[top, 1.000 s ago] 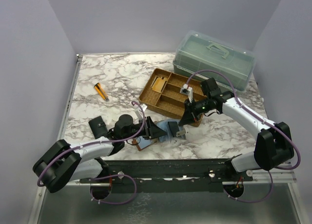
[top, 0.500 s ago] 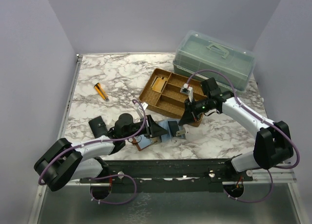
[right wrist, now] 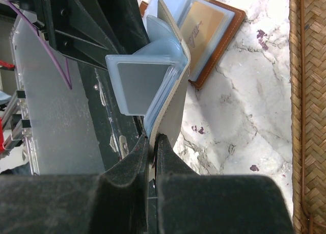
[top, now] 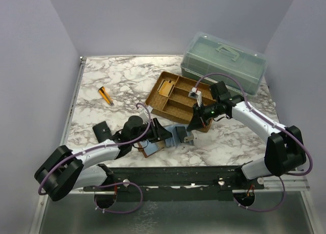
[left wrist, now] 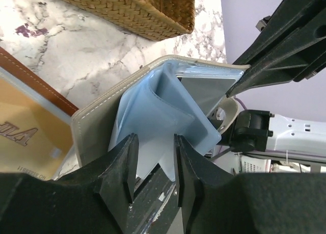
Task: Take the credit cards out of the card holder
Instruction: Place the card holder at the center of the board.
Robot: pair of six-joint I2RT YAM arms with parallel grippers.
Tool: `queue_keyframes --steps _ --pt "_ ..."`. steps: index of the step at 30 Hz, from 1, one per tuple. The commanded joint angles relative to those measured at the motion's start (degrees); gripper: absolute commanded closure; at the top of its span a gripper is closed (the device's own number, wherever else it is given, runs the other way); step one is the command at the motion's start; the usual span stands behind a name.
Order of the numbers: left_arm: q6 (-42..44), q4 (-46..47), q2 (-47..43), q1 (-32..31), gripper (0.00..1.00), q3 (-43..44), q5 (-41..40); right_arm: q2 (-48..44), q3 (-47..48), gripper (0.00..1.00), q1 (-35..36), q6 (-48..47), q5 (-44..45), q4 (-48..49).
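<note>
Left end effector [left wrist: 155, 142] has its fingers a narrow gap apart, with a pale blue sleeve of the blue-grey folder [left wrist: 153, 101] running between them; whether they press it cannot be told. Right end effector [right wrist: 153, 138] is clamped tight on the edge of that folder's grey cover. From above, the left arm hides only part of the card holder [top: 148, 150]. The left wrist view cuts off another folder at the frame edge, showing only a brown rim and a tan-orange panel. The card holder is the blue-grey folder, held up off the counter [top: 127, 76] by the right end effector, with the left fingers at its sleeve.
</note>
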Motion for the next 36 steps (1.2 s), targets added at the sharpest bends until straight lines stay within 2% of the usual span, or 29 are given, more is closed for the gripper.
queue_keyframes --steps 1,10,18,26,36 --pt "1.3 -3.6 -2.9 -0.1 0.60 1.1 -3.4 0.5 -0.5 1.00 -0.2 0.7 -2.5 1.1" --pt "2.8 -3.6 -5.4 -0.2 0.59 2.2 -0.9 1.6 -1.1 1.00 -0.2 1.6 -2.8 2.2" --pt "2.0 -3.6 5.1 -1.2 0.59 3.1 -1.4 6.0 -2.3 1.00 -0.2 2.8 0.6 4.2" --pt "2.0 -3.8 6.3 -1.4 0.60 2.2 -4.0 10.7 -0.5 0.98 -0.2 0.1 4.0 2.5" --pt "3.3 -8.2 13.4 -2.3 0.62 7.3 -5.6 8.1 -0.8 0.52 -0.2 -2.0 11.6 3.5"
